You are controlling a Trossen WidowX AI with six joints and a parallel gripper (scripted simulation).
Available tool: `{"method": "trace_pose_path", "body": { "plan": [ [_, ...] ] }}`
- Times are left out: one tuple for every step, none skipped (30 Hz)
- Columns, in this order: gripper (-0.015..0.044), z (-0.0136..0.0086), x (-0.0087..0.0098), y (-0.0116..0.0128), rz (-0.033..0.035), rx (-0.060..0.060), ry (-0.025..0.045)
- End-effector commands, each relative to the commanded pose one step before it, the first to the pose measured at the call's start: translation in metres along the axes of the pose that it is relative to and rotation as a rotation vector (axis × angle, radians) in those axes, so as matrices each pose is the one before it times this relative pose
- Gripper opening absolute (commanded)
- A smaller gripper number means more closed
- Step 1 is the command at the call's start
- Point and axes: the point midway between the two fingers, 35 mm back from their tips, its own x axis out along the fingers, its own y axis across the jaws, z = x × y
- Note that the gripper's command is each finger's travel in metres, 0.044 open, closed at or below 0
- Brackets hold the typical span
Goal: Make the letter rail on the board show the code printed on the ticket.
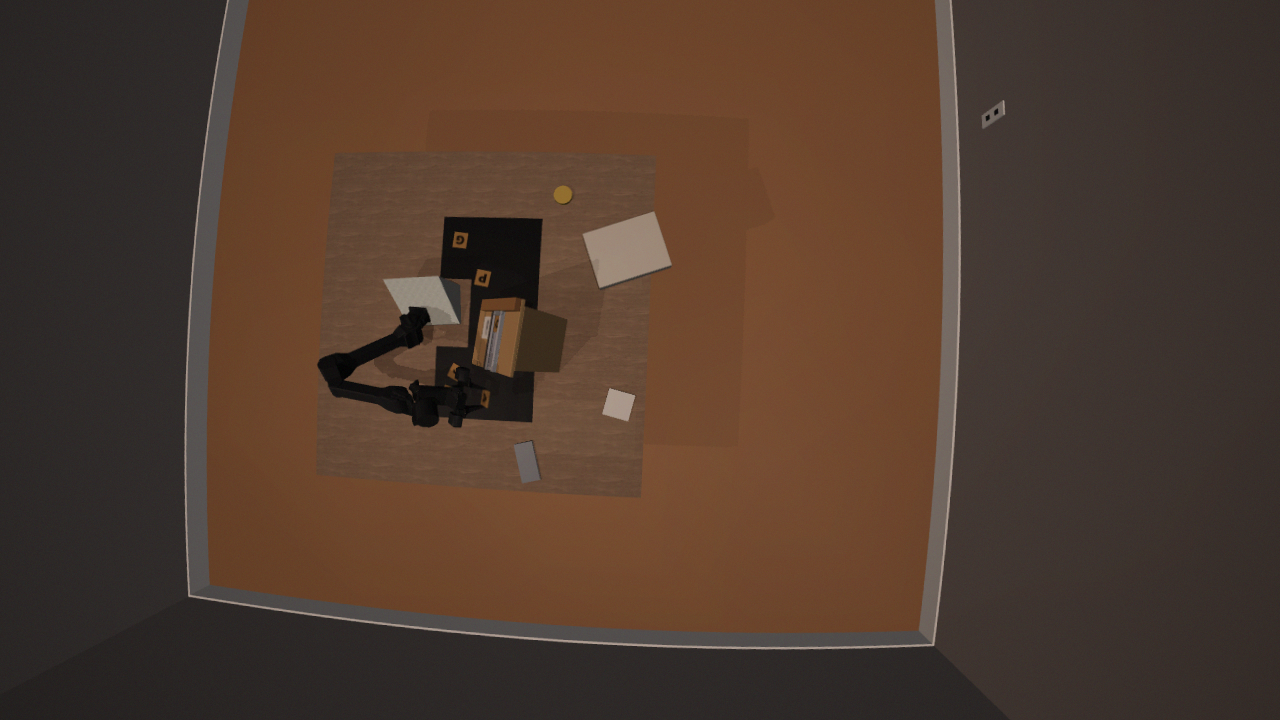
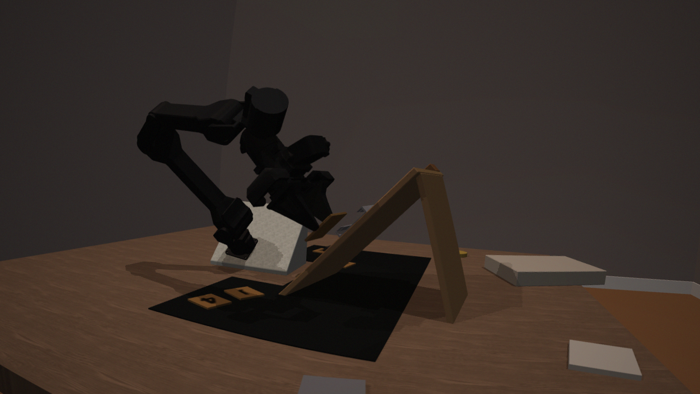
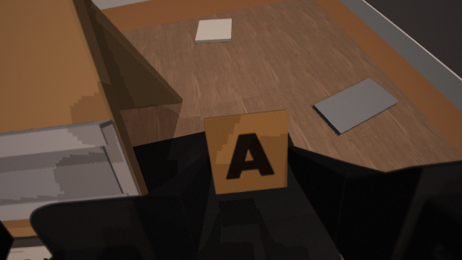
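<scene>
My gripper (image 1: 475, 400) (image 2: 319, 227) (image 3: 248, 156) is shut on the A tile (image 1: 485, 399) (image 2: 326, 226) (image 3: 251, 152), held by its sides, upright in the wrist view, above the mat beside the board. The leaning wooden board (image 1: 510, 349) (image 2: 377, 215) (image 3: 40, 65) bears the grey rail (image 1: 494, 342) (image 3: 68, 173). The rail part in the wrist view is empty; a small orange patch shows farther along it from above, unreadable. The ticket (image 1: 486, 326) (image 3: 29, 253) is mostly cut off. The G tile (image 1: 460, 240), P tile (image 1: 482, 278), 4 tile (image 2: 209, 300) and a 1-or-J tile (image 2: 243, 293) lie flat.
The black mat (image 1: 492, 237) (image 2: 342, 337) lies under the board. A pale wedge (image 1: 429, 300) (image 2: 279, 239) stands by the arm's base. A white box (image 1: 626, 250) (image 2: 543, 263), white square (image 1: 618, 404) (image 2: 602, 358) (image 3: 214, 30), grey slab (image 1: 527, 461) (image 3: 355, 105) and yellow disc (image 1: 562, 194) lie around.
</scene>
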Motion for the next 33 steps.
{"method": "trace_pose_path", "body": {
  "plan": [
    [0.0,0.00049,-0.00056,0.00175,0.00049,-0.0043,-0.00376],
    [0.0,-0.00001,-0.0001,0.0005,0.00004,0.0,0.00003],
    [0.0,0.0,-0.00008,0.0005,0.00004,0.0,0.00003],
    [0.0,0.0,-0.00006,0.0005,0.00004,0.0,0.00003],
    [0.0,0.0,-0.00005,0.0005,0.00004,0.0,0.00003],
    [0.0,0.0,-0.00004,0.00051,0.00004,0.0,0.00003],
    [0.0,0.0,-0.00002,0.00051,0.00004,0.0,0.00003],
    [0.0,0.0,-0.00001,0.00051,0.00004,0.0,0.00003],
    [0.0,0.0,0.0,0.00051,0.00004,0.0,0.00003],
    [0.0,0.0,0.00001,0.00051,0.00004,0.0,0.00003],
    [0.0,0.0,0.00001,0.00051,0.00004,0.0,0.00003],
    [0.0,0.0,0.00002,0.00051,0.00003,0.0,0.00002],
    [0.0,-0.00001,0.00003,0.0005,0.00003,0.0,0.00002],
    [0.0,-0.00001,0.00003,0.0005,0.00003,0.0,0.00002],
    [0.0,-0.00001,0.00004,0.0005,0.00003,0.0,0.00002],
    [0.0,-0.00001,0.00004,0.0005,0.00003,0.0,0.00002],
    [0.0,-0.00001,0.00004,0.0005,0.00003,0.0,0.00002],
    [0.0,-0.00001,0.00005,0.0005,0.00003,0.0,0.00002],
    [0.0,-0.00001,0.00005,0.0005,0.00003,0.0,0.00002],
    [0.0,-0.00001,0.00005,0.0005,0.00003,0.0,0.00002],
    [0.0,-0.00001,0.00005,0.0005,0.00003,0.0,0.00002],
    [0.0,-0.00001,0.00005,0.0005,0.00003,0.0,0.00002],
    [0.0,-0.00002,0.00005,0.0005,0.00003,0.0,0.00002],
    [0.0,-0.00002,0.00005,0.0005,0.00003,0.0,0.00002],
    [0.0,-0.00002,0.00005,0.0005,0.00003,0.0,0.00002],
    [0.0,-0.00002,0.00005,0.0005,0.00003,0.0,0.00002],
    [0.0,-0.00002,0.00005,0.0005,0.00003,0.0,0.00002],
    [0.0,-0.00002,0.00005,0.0005,0.00003,0.0,0.00002],
    [0.0,-0.00002,0.00004,0.0005,0.00003,0.0,0.00002],
    [0.0,-0.00001,0.00004,0.00051,0.00003,0.0,0.00002],
    [0.0,-0.00001,0.00004,0.00051,0.00003,0.0,0.00002],
    [0.0,-0.00001,0.00004,0.00051,0.00003,0.0,0.00002],
    [0.0,-0.00001,0.00004,0.00051,0.00003,0.0,0.00002]
  ]
}}
